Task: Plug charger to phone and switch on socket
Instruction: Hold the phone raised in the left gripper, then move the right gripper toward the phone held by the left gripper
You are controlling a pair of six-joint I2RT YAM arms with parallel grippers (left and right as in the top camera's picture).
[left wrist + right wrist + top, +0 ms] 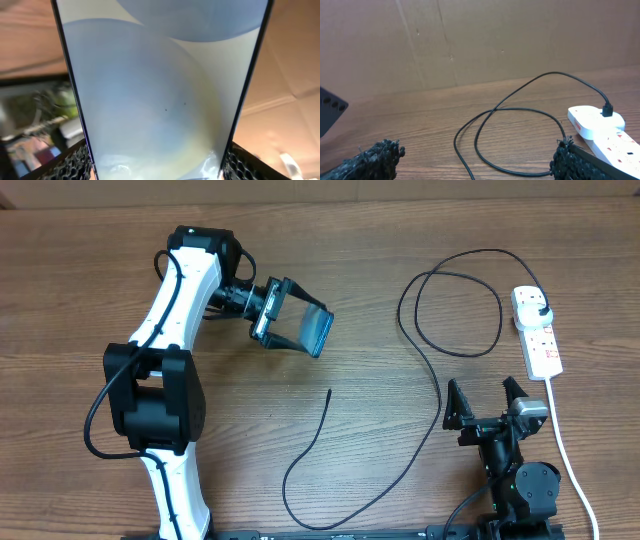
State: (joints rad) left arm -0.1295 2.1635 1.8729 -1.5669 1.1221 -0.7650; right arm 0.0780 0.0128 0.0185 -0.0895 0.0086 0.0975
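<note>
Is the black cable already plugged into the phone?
No, the cable tip lies loose on the table, clearly apart from the phone.

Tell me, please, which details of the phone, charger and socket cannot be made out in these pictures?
- phone port: left wrist view, lower end cut off by the bottom edge; overhead, too small.
- socket switch positions: overhead, too small; right wrist view, cut off by the right edge.
- charger connector tip: overhead, too small to tell its type; outside both wrist views.
</note>
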